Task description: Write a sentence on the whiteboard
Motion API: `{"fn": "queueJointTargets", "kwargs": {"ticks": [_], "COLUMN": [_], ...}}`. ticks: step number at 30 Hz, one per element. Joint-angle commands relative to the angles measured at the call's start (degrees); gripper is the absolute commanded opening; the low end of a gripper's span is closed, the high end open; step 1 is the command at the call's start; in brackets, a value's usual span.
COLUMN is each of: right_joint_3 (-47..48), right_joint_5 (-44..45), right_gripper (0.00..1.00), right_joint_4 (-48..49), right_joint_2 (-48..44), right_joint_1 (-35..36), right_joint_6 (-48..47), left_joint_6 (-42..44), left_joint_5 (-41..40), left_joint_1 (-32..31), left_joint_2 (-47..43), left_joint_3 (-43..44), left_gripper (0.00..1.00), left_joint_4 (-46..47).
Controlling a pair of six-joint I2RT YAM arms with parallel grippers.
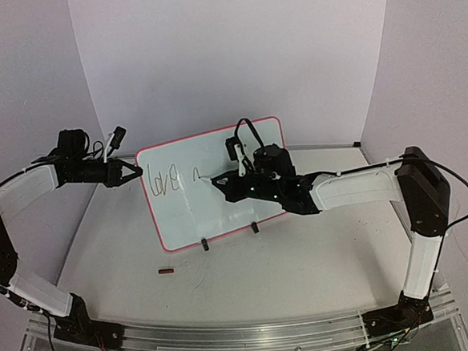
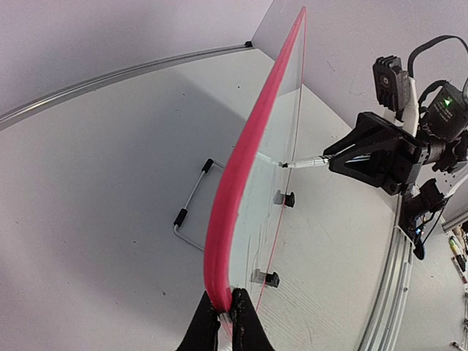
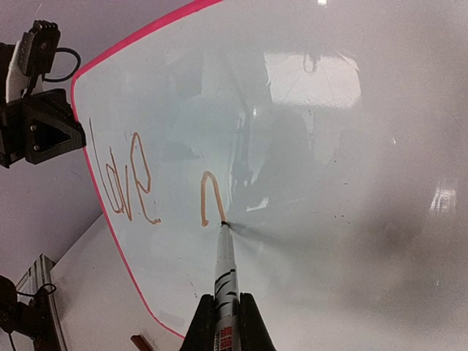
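Right claw (image 3: 221, 313) clamped on marker (image 3: 224, 267), tip touching whiteboard (image 3: 351, 183), centre of right wrist view, at foot of first "m" hump. Left claw (image 2: 227, 314) pinched shut on red frame (image 2: 238, 183), bottom of left wrist view, bracing board. Sentence (image 3: 139, 175) reads "love" plus that hump, left side of board. Want light, even pressure and short strokes; hard push likely rocks board on clip feet (image 1: 204, 243). Blank room right and below. Wrap line before right frame.
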Motion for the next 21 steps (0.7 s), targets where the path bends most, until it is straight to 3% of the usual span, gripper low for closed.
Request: {"fn": "queueJointTargets", "kwargs": {"ticks": [1,21], "right_joint_3": [1.1,2.6], "right_joint_5": [3.8,7.7], "right_gripper": [0.00,0.00], "right_joint_4": [3.4,3.8], "right_joint_2": [-0.8,-0.3], "right_joint_1": [-0.8,-0.8], "right_joint_6": [0.6,0.2], "left_joint_6": [1.7,1.7], "left_joint_5": [-3.0,-3.0], "left_joint_1": [0.0,0.1], "left_joint_2": [0.7,0.8], "left_joint_3": [1.6,1.7], "left_gripper": [0.00,0.00], "left_joint_4": [-1.8,-1.9]}}
